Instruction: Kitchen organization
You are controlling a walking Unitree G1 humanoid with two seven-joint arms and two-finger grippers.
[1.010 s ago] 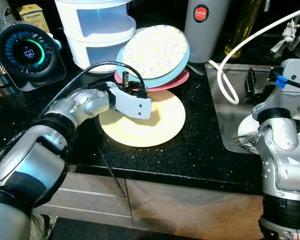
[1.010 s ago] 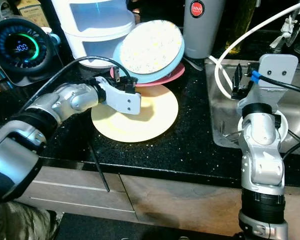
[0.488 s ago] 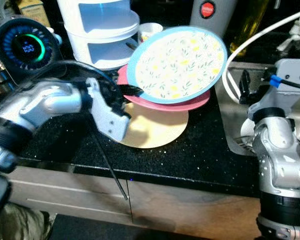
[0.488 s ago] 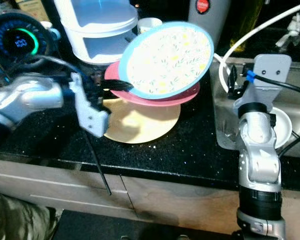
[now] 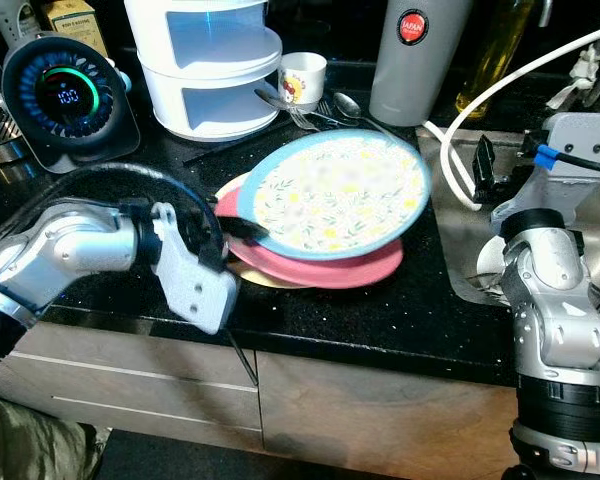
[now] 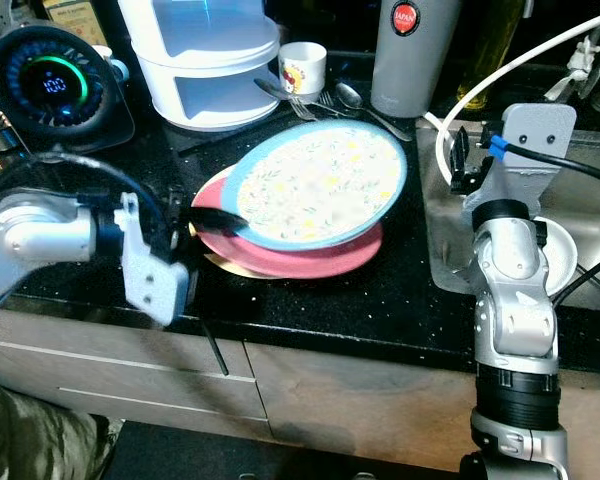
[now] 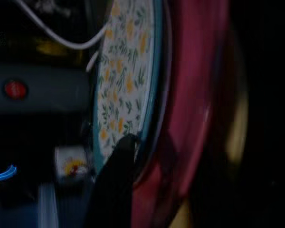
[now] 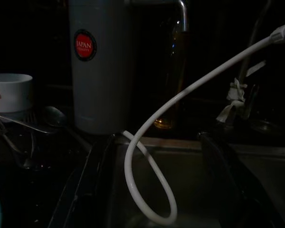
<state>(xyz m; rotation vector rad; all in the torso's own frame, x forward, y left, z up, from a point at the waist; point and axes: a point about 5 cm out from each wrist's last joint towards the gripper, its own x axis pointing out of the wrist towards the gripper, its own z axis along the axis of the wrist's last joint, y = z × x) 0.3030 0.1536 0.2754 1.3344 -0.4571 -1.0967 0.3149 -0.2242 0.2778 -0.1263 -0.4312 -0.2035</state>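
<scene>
Plates are being stacked near the front edge of the black bench [image 5: 380,310]: the left claw [image 5: 242,228] is clamped on the near rim of the floral plate [image 5: 332,192], held tilted over the pink plate [image 5: 360,268] and yellow plate [image 5: 248,275]. Next, probably, level lowering and release. The right claw [image 8: 156,190] hangs wide over the sink [image 5: 460,270].

- Three plates in one stack: one blue-rimmed flowered plate [image 5: 335,195], one pink plate [image 5: 350,268], one yellow plate [image 5: 248,275].
- One small cup [image 5: 302,78].
- One grey flask [image 5: 415,55].
- Two grippers: left gripper [image 6: 215,222], right gripper [image 5: 495,165].
</scene>
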